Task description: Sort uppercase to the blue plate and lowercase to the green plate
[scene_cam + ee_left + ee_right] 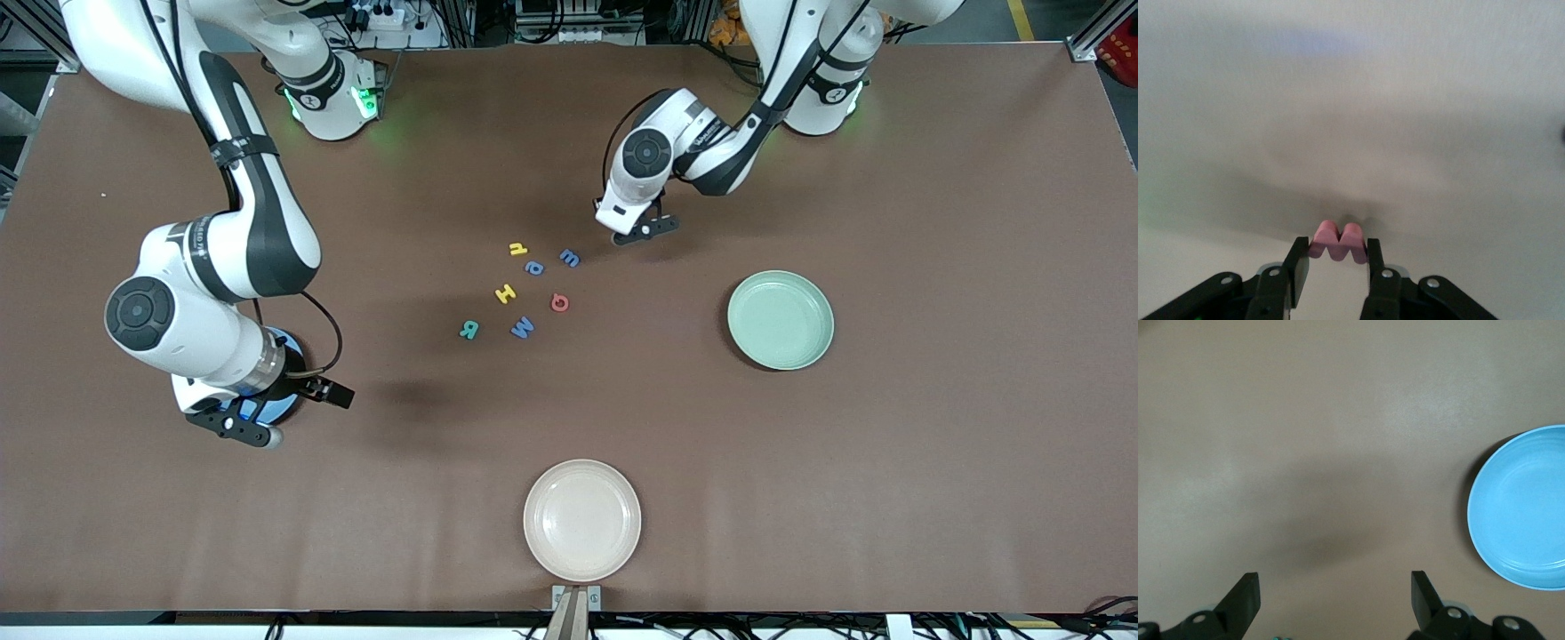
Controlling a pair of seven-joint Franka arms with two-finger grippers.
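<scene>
Left gripper (1337, 257) clamped on red w (1337, 243), near the letter cluster.
Carry w level to green plate (781, 320), which lies toward the left arm's end; release low over its centre. Right gripper (1335, 593) waits, fingers apart, beside blue plate (1521, 510). Seven letters remain on the table (933, 222).
</scene>
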